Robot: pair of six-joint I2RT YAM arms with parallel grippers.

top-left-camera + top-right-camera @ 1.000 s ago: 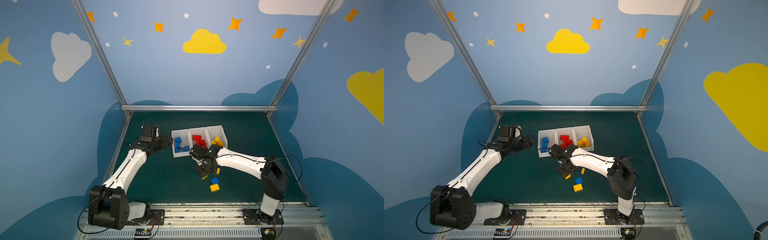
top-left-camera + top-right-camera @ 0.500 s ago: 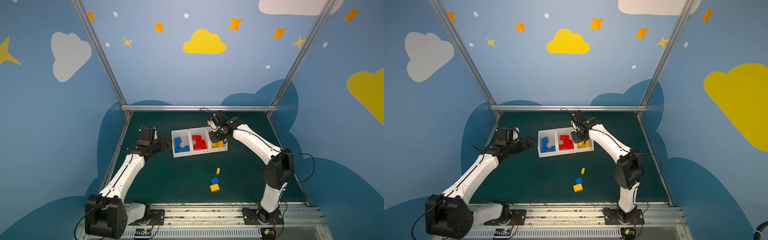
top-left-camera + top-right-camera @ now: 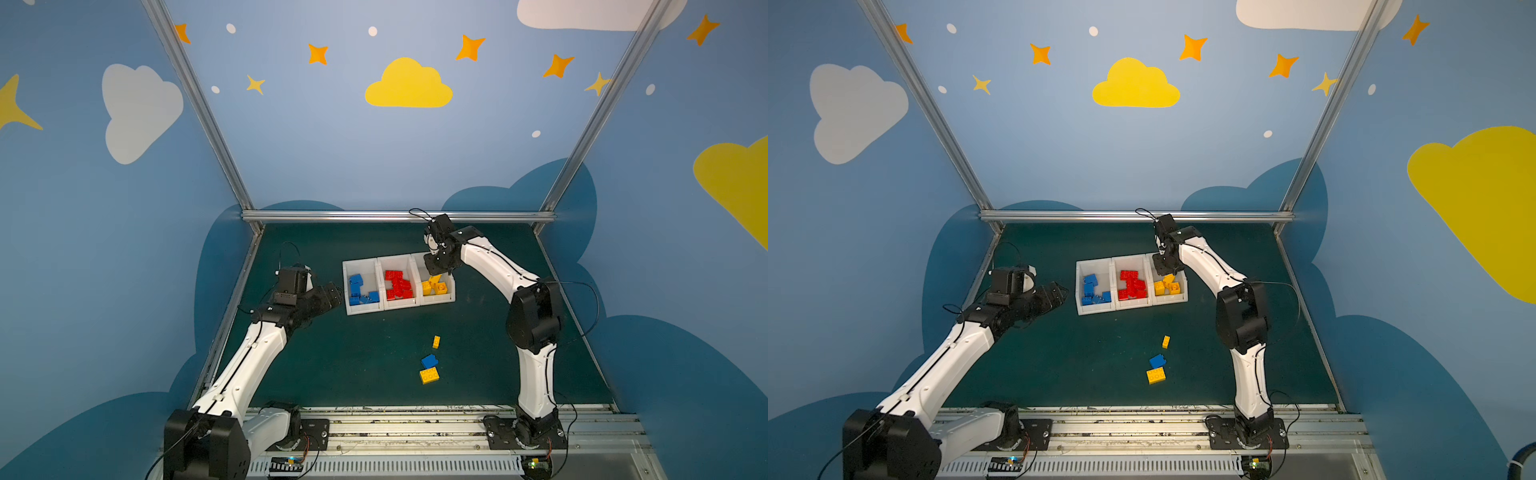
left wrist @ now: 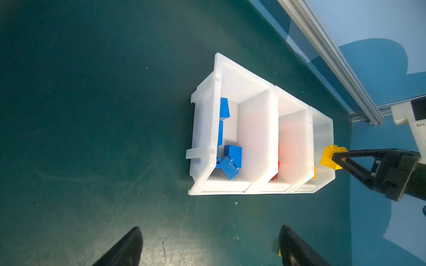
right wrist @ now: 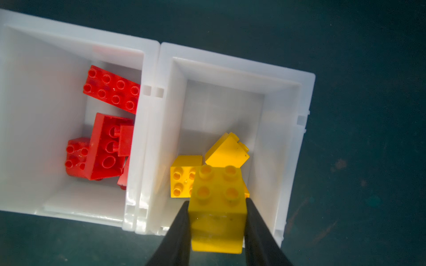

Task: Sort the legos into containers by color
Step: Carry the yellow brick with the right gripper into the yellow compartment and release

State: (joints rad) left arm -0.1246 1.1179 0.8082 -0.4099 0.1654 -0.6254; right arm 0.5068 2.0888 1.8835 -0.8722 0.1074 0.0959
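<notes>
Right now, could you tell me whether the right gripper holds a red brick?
No, the right gripper is shut on a yellow brick.

**Right Gripper Over the Yellow Bin**

The right gripper hung above the right bin with a yellow brick at its tips. Blue pieces lay in the left bin and red pieces in the middle bin. The left gripper pointed at the row, apart from it. On the mat lay a narrow yellow lego, and nearer the front a blue lego just beside a square yellow lego.
</notes>
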